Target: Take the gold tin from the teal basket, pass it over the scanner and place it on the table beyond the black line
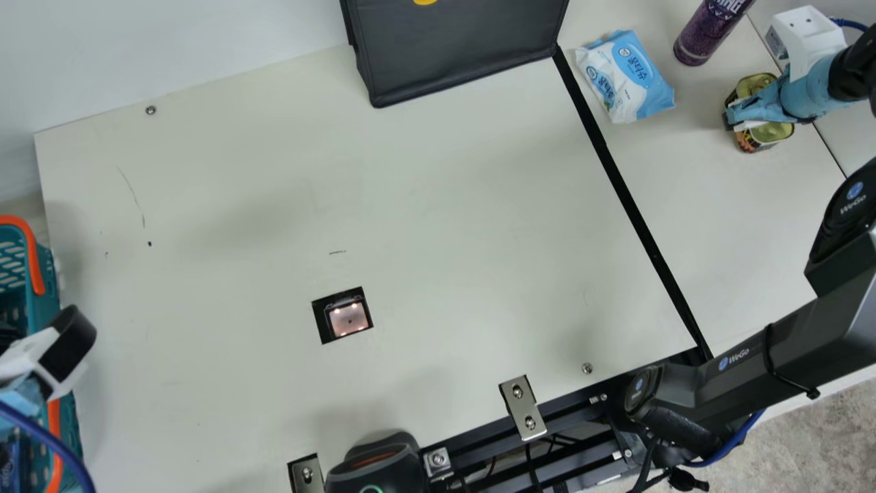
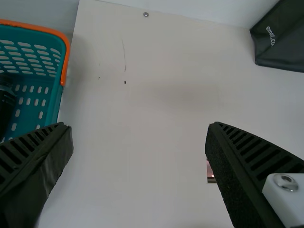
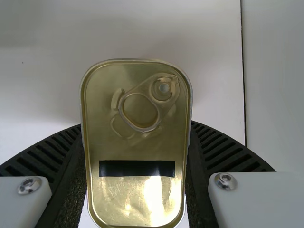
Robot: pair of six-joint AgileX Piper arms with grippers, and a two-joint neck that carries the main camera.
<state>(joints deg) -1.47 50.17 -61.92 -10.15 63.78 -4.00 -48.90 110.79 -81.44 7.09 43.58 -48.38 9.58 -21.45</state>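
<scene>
Beyond the black line [image 1: 633,205], at the upper right of the main view, my right gripper [image 1: 742,116] is shut on the gold tin [image 1: 756,84]. The right wrist view has the tin [image 3: 137,142] upright-facing with its ring-pull lid toward the camera, pinched between the two fingers of the right gripper [image 3: 137,156]. At the far left my left arm's gripper [image 1: 31,370] is over the teal basket [image 1: 48,274]. In the left wrist view the left gripper [image 2: 140,142] stands open, nothing between its fingers, beside the basket [image 2: 52,102]. The scanner window [image 1: 349,318] lies in the table.
A white-and-blue wipes pack [image 1: 626,77] and a purple bottle [image 1: 708,31] lie beyond the line near the tin. A black bag [image 1: 458,48] stands at the back edge. A dark scanner device [image 1: 376,465] sits at the front edge.
</scene>
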